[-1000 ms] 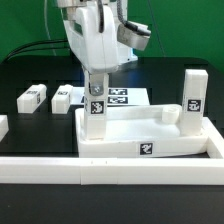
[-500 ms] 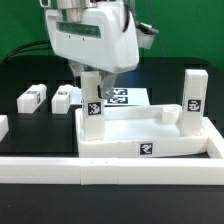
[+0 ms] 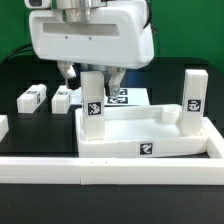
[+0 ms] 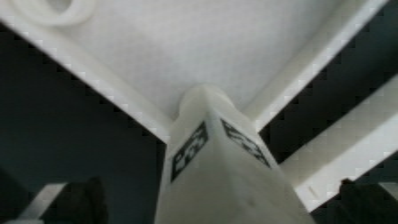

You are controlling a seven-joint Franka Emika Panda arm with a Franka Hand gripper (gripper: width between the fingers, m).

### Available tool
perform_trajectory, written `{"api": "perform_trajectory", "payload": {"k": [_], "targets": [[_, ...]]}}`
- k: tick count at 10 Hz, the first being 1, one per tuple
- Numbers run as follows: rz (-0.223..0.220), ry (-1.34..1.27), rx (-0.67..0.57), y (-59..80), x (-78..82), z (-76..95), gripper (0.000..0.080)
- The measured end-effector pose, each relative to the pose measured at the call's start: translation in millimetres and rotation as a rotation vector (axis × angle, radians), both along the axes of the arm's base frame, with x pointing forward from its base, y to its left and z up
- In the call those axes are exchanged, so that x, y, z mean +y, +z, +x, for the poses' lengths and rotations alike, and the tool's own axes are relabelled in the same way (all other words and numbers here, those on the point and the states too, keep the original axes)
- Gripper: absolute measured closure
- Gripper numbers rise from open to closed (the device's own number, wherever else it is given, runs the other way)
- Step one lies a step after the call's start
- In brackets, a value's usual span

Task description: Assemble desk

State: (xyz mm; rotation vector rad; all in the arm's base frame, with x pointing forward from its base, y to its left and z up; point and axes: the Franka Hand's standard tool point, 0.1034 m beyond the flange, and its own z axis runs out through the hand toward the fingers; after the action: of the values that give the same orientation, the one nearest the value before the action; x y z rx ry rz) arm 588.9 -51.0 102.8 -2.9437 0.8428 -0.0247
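The white desk top [image 3: 115, 150] lies in the middle of the exterior view, rim up. One white tagged leg [image 3: 93, 101] stands upright in its corner at the exterior view's left, and a second leg [image 3: 192, 95] stands in the corner at the right. My gripper [image 3: 90, 76] is open astride the top of the left leg, with one finger [image 3: 68, 72] on each side and a gap to it. In the wrist view the leg [image 4: 222, 160] runs down to the desk top [image 4: 196, 50] between my dark fingers [image 4: 50, 200] of the gripper [image 4: 210, 205].
Two loose white legs [image 3: 32, 97] [image 3: 63, 97] lie on the black table at the exterior view's left, and another white part [image 3: 3, 125] is at the edge. The marker board [image 3: 128, 97] lies behind the desk top. A low white border wall [image 3: 110, 172] runs along the front.
The fingers, close around the left leg one second ago, have spread apart. The hand has turned in place over the leg. The leg stays upright.
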Motion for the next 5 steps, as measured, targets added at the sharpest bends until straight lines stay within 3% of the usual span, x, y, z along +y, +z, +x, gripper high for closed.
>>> {"api": "perform_trajectory", "payload": {"k": [5], "targets": [[-0.040,0.434,-0.021,1.3,-1.0,2.3,0.0151]]}}
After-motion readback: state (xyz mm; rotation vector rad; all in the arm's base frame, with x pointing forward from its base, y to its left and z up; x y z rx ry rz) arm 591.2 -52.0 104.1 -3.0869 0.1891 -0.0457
